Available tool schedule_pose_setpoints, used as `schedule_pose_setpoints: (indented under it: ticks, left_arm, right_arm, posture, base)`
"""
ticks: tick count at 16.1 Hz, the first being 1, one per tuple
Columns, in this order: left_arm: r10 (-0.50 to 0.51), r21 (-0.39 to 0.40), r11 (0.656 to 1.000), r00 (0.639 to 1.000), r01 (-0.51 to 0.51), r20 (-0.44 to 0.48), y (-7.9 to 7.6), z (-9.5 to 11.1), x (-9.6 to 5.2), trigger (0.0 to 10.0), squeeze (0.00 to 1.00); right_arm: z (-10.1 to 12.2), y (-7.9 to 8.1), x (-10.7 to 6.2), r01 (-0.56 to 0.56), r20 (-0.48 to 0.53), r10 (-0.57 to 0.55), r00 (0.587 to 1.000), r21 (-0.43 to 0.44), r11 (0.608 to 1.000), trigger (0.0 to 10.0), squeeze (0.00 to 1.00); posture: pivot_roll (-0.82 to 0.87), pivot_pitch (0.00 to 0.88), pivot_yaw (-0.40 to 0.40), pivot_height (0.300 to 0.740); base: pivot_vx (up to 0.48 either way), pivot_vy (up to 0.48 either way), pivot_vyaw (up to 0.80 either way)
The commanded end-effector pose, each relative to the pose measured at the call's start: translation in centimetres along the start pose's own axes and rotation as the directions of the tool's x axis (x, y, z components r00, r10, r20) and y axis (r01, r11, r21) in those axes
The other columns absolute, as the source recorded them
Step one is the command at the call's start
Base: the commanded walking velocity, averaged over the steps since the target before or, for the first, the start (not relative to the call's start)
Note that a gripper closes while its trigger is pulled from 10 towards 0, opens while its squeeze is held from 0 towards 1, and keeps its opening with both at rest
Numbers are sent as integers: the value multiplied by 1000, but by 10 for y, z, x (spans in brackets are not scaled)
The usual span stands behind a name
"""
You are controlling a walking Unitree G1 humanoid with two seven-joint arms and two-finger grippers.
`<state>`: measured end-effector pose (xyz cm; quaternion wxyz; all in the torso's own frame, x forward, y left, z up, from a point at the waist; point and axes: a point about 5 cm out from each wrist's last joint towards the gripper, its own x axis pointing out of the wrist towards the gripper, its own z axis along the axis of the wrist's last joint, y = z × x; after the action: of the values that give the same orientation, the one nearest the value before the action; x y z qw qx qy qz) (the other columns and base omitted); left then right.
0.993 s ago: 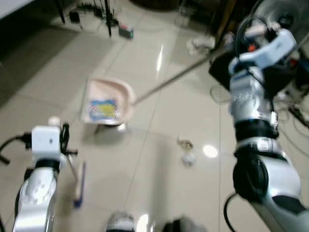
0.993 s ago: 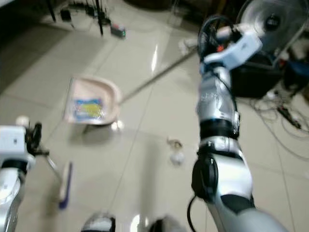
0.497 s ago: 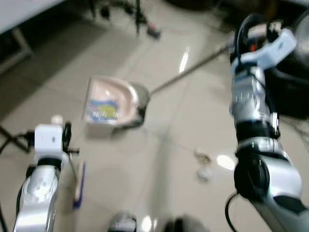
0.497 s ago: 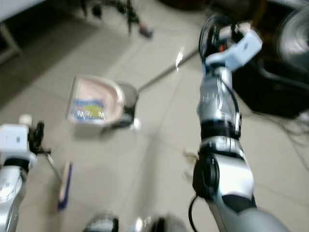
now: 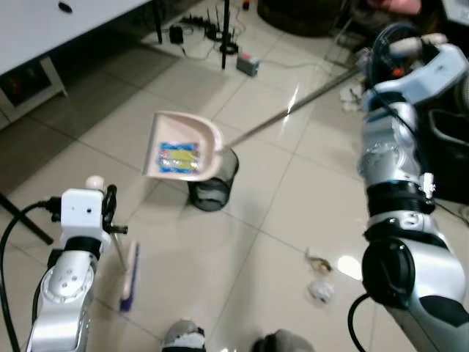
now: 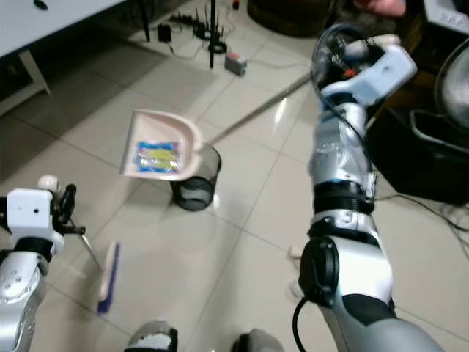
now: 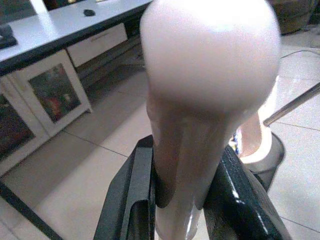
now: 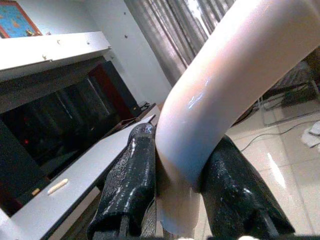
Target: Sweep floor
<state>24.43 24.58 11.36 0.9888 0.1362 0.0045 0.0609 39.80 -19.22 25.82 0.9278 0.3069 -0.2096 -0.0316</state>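
A lived-in room of a home: glossy beige floor tiles [image 5: 242,279], a white cabinet with framed glass doors [image 7: 47,95], long curtains [image 8: 175,35] by a dark TV unit [image 8: 60,125], a power strip [image 5: 248,64] with trailing cables, and a standing fan [image 6: 453,86] among clutter.

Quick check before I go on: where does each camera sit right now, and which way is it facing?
Left eye view: on the head, looking down at the tiled floor; both arms show; dustpan above a black bin.
Right eye view: same head, same scene, same dustpan and bin.
Left wrist view: along the left gripper, clamped on the broom handle.
Right wrist view: along the right gripper, clamped on the dustpan handle.
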Motion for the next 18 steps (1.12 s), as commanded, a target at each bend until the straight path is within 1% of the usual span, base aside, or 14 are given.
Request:
schedule_pose_setpoints:
  ticks: [1, 5, 9, 12, 18]
  left_arm:
    - [-14, 6, 1000, 1000, 14, 23, -4, 3, 1, 10000, 0]
    - [-27, 0, 1000, 999, 27, 20, -8, 0, 1, 10000, 0]
    - [-24, 1, 1000, 999, 24, 21, -8, 0, 0, 10000, 0]
    - [-24, 2, 1000, 999, 24, 21, -8, 0, 0, 10000, 0]
    - [-23, 10, 1000, 999, 23, 22, -6, 1, 0, 10000, 0]
  right_arm:
    - [22, -6, 4, 9, 78, -8, 997, -9, 1000, 10000, 0]
    - [27, -8, 3, -1, 105, 4, 994, -26, 1000, 10000, 0]
    - [27, -17, 1, 24, 113, -22, 993, -17, 1000, 10000, 0]
    - [29, -20, -1, 26, 145, -22, 989, -21, 999, 10000, 0]
    - [24, -25, -4, 37, 137, -33, 990, -21, 999, 10000, 0]
  posture:
    - [146, 114, -37, 740]
    - [134, 106, -42, 740]
    - [138, 106, -42, 740]
    - [139, 111, -41, 740]
    - [147, 120, -33, 740]
  base:
    - [390, 0, 0]
    - [385, 0, 0]
    - [385, 0, 0]
    - [384, 0, 0]
    - [380, 0, 0]
